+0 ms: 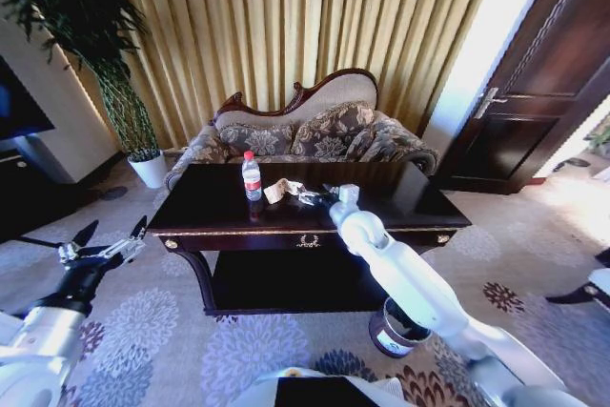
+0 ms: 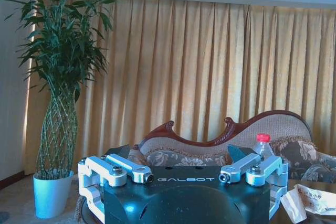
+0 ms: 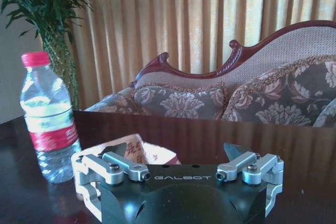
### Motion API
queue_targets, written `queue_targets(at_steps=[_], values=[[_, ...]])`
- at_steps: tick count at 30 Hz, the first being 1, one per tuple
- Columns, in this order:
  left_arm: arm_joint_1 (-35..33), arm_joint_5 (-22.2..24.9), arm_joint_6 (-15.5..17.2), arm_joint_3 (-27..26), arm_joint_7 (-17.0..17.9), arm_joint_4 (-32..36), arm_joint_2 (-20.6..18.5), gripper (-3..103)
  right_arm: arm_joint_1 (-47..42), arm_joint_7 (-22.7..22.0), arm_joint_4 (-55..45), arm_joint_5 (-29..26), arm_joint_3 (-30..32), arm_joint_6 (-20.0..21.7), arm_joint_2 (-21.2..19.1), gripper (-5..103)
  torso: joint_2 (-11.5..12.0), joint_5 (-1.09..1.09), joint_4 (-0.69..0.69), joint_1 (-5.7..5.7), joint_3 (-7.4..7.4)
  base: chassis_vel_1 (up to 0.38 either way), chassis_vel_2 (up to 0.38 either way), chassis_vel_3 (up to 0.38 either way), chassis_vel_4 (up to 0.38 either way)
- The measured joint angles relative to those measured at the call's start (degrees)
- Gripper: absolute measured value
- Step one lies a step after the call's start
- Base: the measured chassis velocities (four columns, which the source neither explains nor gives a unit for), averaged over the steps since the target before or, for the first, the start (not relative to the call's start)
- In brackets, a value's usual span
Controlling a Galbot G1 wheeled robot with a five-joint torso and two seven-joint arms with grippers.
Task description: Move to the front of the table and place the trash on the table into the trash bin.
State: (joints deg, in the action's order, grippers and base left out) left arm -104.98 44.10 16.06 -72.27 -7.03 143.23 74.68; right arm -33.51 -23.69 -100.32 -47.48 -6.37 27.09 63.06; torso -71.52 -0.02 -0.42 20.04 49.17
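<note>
Reaching over the dark glossy wooden table, the right gripper — jaws apart — hovers beside the crumpled tan paper wad, red-capped clear plastic bottle at nine o'clock; left gripper idles spread.

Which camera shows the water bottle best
The right wrist view: the bottle stands close, upright on the table, cap and red label plain. The head view shows it small on the tabletop; the left wrist view shows little more than its red cap.
</note>
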Motion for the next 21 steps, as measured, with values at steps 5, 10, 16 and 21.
queue_targets(at_steps=[5, 10, 16, 21], values=[[0.16, 0.13, 0.21, -0.34, 0.09, 0.03, -0.02, 100, 2.19, -0.39, 3.23, 0.29, -0.43, -0.04, 1.64, 100, 0.0, 0.0, -0.01, -0.01, 0.0, 0.0, 0.0, 0.0, 0.0], [0.05, 0.17, 0.6, -0.48, 0.17, 0.05, 0.07, 100, 3.81, -2.12, 5.3, 0.28, -1.66, 0.3, 3.05, 100, 0.0, 0.01, 0.0, 0.0, 0.0, 0.0, 0.0, 0.0, 0.0], [0.51, 0.17, 0.93, -0.16, 0.2, 0.05, 0.38, 100, 4.39, -4.93, 6.66, -1.41, -3.08, 1.33, 3.75, 100, 0.0, 0.01, -0.01, 0.0, 0.0, 0.0, 0.0, 0.0, 0.0], [0.65, 0.17, 0.92, 0.07, 0.2, -0.03, 0.5, 100, 3.88, -6.19, 7.28, -0.97, -4.16, 1.41, 4.52, 100, 0.0, 0.01, -0.01, -0.01, 0.0, 0.0, 0.0, 0.0, 0.0]])
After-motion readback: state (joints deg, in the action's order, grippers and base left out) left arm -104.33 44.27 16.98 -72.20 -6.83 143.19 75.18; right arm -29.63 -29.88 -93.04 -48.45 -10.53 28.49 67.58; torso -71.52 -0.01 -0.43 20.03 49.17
